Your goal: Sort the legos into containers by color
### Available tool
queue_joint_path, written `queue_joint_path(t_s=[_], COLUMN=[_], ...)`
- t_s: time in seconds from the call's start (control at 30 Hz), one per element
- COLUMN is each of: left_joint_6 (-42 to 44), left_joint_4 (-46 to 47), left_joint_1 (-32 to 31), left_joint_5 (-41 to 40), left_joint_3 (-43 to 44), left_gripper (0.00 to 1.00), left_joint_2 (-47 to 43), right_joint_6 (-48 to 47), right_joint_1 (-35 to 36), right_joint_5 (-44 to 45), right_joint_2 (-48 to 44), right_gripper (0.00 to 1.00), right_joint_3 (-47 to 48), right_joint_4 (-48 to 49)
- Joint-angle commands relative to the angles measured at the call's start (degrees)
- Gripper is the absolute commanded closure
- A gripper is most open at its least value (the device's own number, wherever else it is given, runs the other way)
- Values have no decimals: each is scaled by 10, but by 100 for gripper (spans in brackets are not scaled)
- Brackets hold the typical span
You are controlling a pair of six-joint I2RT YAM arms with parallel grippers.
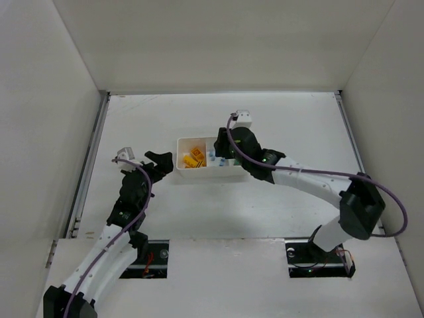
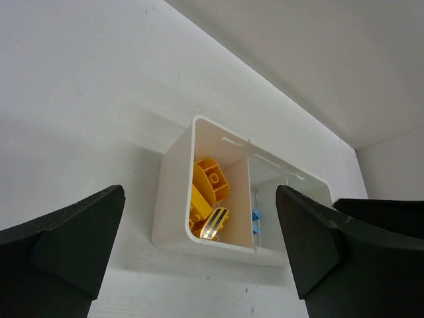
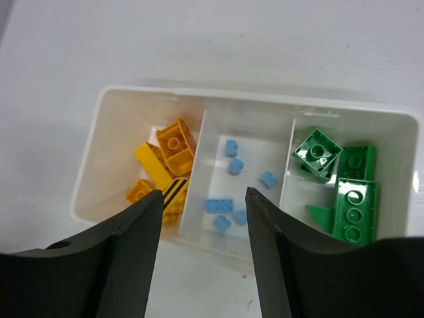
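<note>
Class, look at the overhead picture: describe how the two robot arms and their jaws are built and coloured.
Both arms have white link segments joined by black joint housings. The left gripper and right gripper carry black, wedge-shaped jaws. A purple cable runs along each arm. Each wrist bears a small white camera block, and each base is black.

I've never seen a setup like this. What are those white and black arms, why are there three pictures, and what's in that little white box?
These are two robot arms bolted to a white table. One picture looks down from above; the other two come from cameras on each wrist, so the black fingers fill the foreground. The left end effector stands open beside the white tray, holding nothing. The right end effector hovers open over the tray, also empty. The tray has three compartments: yellow-orange legos in one end compartment, small pale blue legos in the middle, green legos in the other end. No bricks show loose on the table.
</note>
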Motion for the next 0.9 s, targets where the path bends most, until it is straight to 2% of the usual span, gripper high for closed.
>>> queue_joint_path(t_s=[0.0,0.1,0.17,0.23,0.27,0.33,0.4,0.47,0.57,0.6,0.63,0.87], left_joint_6=[-8,-12,-14,-24,-32,-52,-61,-67,-75,-74,-72,-67], left_joint_4=[-6,-43,-81,-129,-151,-197,-231,-249,-282,-290,-295,-301], left_joint_1=[5,5,10,18,22,33,41,51,68,75,83,120], left_joint_5=[-5,-13,-22,-39,-47,-60,-61,-62,-62,-62,-63,-62], left_joint_3=[5,13,21,27,28,33,35,35,40,43,46,47], left_gripper=[0,0,0,0,0,0,0,0,0,0,0,0], left_joint_2=[-7,-25,-38,-51,-57,-65,-73,-84,-85,-80,-73,-34], right_joint_6=[-10,-10,-4,4,12,34,61,82,103,106,111,143], right_joint_1=[-1,-1,-1,-4,-9,-23,-42,-63,-91,-100,-111,-140], right_joint_5=[32,78,106,131,146,175,196,203,210,210,208,186], right_joint_2=[-82,-167,-235,-310,-343,-405,-462,-504,-555,-566,-575,-566], right_gripper=[43,49,57,74,78,81,80,67,39,10,0,0], right_joint_3=[-36,-107,-167,-230,-257,-312,-368,-409,-458,-471,-481,-487], right_joint_4=[57,71,85,89,85,79,69,56,47,46,46,24])
